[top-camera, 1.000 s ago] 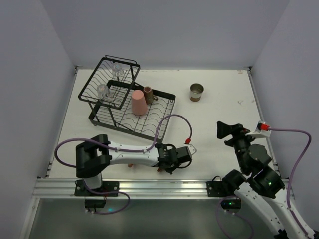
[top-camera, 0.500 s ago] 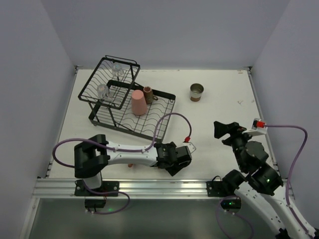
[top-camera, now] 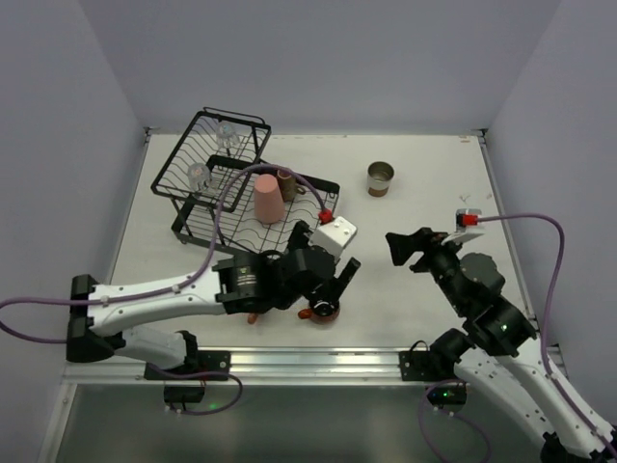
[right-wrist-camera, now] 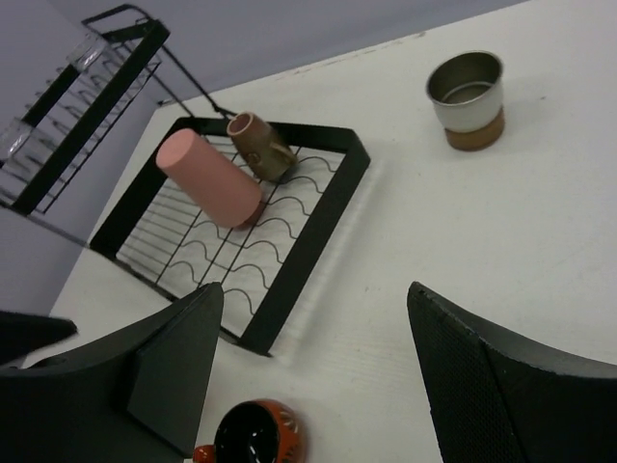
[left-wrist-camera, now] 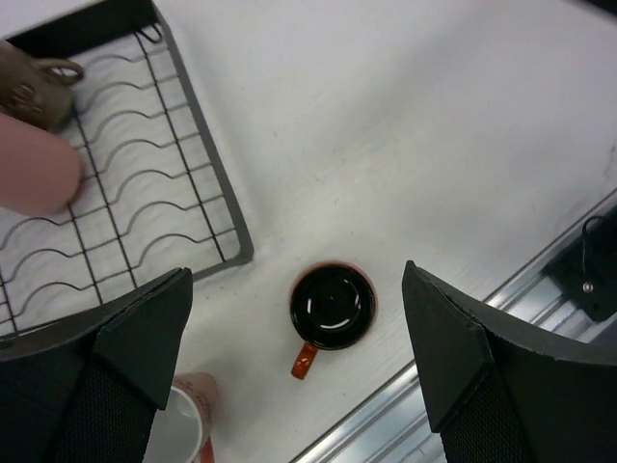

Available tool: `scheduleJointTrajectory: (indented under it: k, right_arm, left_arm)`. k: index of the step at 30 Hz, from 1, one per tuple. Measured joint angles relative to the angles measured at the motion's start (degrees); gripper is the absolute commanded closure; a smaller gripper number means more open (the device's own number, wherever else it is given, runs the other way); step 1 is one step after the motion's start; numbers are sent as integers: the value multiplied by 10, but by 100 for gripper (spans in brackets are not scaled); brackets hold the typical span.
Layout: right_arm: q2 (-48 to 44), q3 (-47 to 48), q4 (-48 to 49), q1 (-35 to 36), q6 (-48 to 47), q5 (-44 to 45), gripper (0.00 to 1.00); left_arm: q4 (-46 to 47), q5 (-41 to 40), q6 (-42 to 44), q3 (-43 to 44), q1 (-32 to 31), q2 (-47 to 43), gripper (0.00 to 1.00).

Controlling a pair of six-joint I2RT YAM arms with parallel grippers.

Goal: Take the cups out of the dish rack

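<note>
The orange-red mug (left-wrist-camera: 333, 307) with a dark inside stands upright on the table near the front edge, also seen from above (top-camera: 321, 311) and in the right wrist view (right-wrist-camera: 258, 439). My left gripper (left-wrist-camera: 295, 280) hovers above it, open and empty (top-camera: 330, 287). A pink handled mug (left-wrist-camera: 183, 434) stands left of it. The black dish rack (top-camera: 289, 253) holds a salmon tumbler (top-camera: 268, 198) and a small brown cup (top-camera: 287, 183). Its tilted basket holds two clear glasses (top-camera: 228, 135). My right gripper (top-camera: 400, 249) is open and empty above the table's middle right (right-wrist-camera: 318, 386).
A cream-and-brown cup (top-camera: 380, 178) stands upright on the table at the back right, also in the right wrist view (right-wrist-camera: 469, 96). The metal rail of the table's front edge (left-wrist-camera: 453, 386) runs just below the two mugs. Grey walls close in the left, back and right.
My left gripper has risen from low on the table, and the orange-red mug now stands free below it. My right gripper has moved left toward the middle.
</note>
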Motion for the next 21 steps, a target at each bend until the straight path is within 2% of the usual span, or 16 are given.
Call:
scheduleJointTrajectory:
  k: [4,12,17,21]
  right_arm:
    - [90,10,54,0,-33,-99,20]
    - [407,97,200,45,-112,-227,10]
    - [573,196,257,50,-154,-278,5]
    - [692,308,285,54,-176,-304,4]
  left_arm:
    - [31,-56,14,-24,0,-94,0]
    - [125,-150,72,-120,0,-345,0]
    - [189,-213,117,-162,3,-470,0]
    - [236,-245,154,-199,3,-513,0]
